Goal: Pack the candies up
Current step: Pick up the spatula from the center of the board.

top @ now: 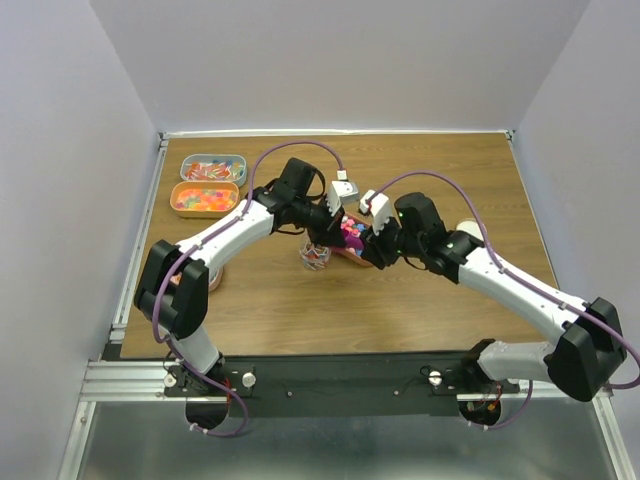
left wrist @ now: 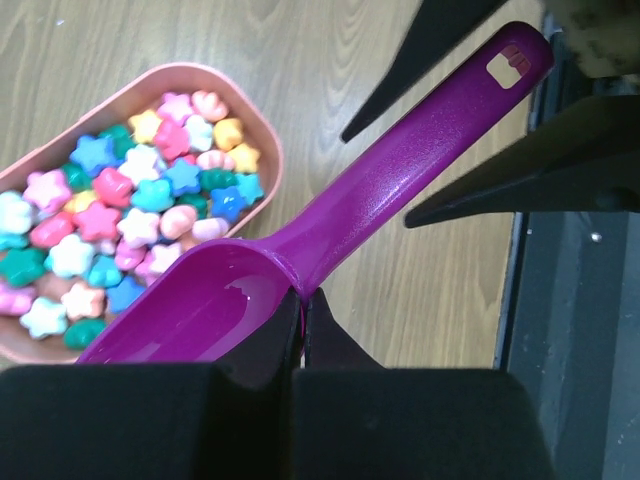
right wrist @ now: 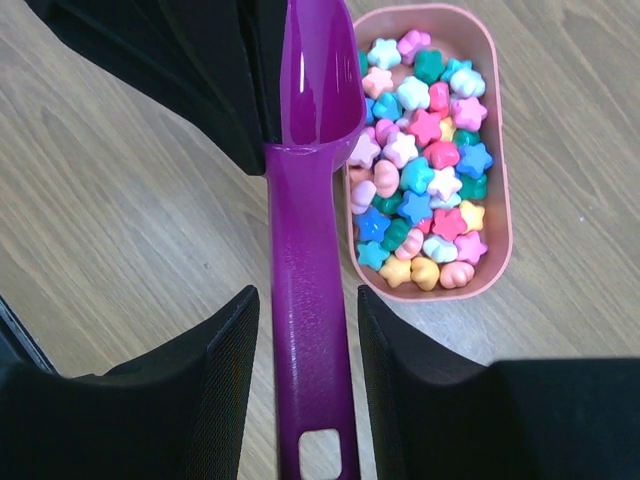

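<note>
Downward, left end effector (left wrist: pixel 300 305) on scoop (left wrist: pixel 400 170).

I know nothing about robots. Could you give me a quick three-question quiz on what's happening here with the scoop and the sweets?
1. True or false: the magenta scoop has nothing in its bowl.
2. Fill in: the ___ gripper is shut on the scoop's bowl rim.
3. The candies in the pink tray are mostly: A stars, B cubes, C rings.
Key: 1 true. 2 left gripper; the right gripper stands open around the handle. 3 A.
</note>
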You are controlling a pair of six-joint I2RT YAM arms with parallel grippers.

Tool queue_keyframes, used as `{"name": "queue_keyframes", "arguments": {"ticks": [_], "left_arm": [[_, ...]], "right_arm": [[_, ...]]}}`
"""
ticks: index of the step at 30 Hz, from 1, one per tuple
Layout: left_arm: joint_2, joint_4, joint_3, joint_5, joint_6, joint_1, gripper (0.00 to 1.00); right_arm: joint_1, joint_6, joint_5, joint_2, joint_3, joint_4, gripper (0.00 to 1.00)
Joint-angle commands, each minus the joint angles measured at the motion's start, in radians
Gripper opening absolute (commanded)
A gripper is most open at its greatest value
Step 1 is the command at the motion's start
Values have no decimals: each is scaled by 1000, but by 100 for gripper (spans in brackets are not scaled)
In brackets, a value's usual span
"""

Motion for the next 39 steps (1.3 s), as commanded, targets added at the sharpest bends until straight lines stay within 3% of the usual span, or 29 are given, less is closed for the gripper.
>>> {"name": "queue_keyframes", "arguments": {"ticks": [1, 10, 14, 19, 20, 25, 26, 30, 31, 32, 33, 36, 39], "left_arm": [[-2, -51, 50, -110, -3, -20, 0], [-11, -57, 84, -112, -9, -35, 0], [-19, -56, 86, -103, -12, -35, 0], [-38, -34, 64, -95, -8, -35, 0], [-43, -25, 61, -93, -8, -35, 0], [-55, -2, 43, -93, -23, -34, 0], [-58, 9, 43, -92, -29, -34, 0], [-65, 35, 40, -109, -75, -14, 1], [-69, 44, 38, -112, -93, -5, 4], [-74, 64, 37, -115, -109, 6, 14], [-87, 75, 32, -113, -123, 21, 35], [-121, 115, 20, -126, -176, 81, 59], [-158, 171, -5, -171, -244, 139, 64]], "right_arm": [[1, 10, -33, 11, 54, 21, 52], [1, 10, -33, 40, 56, 14, 52], [1, 5, -38, 47, 50, 12, 39], [1, 5, -21, 57, 48, 12, 30], [1, 5, -15, 55, 47, 14, 23], [1, 12, -1, 43, 30, 14, 10], [1, 13, -2, 41, 28, 14, 3], [1, 21, 5, 21, 10, 12, 1], [1, 25, 17, 15, 5, 12, 1], [1, 28, 28, 0, -4, 12, 1], [0, 33, 40, -6, -8, 12, 1], [1, 48, 97, -25, -11, -15, 1], [1, 48, 154, -31, 16, -83, 1]]}}
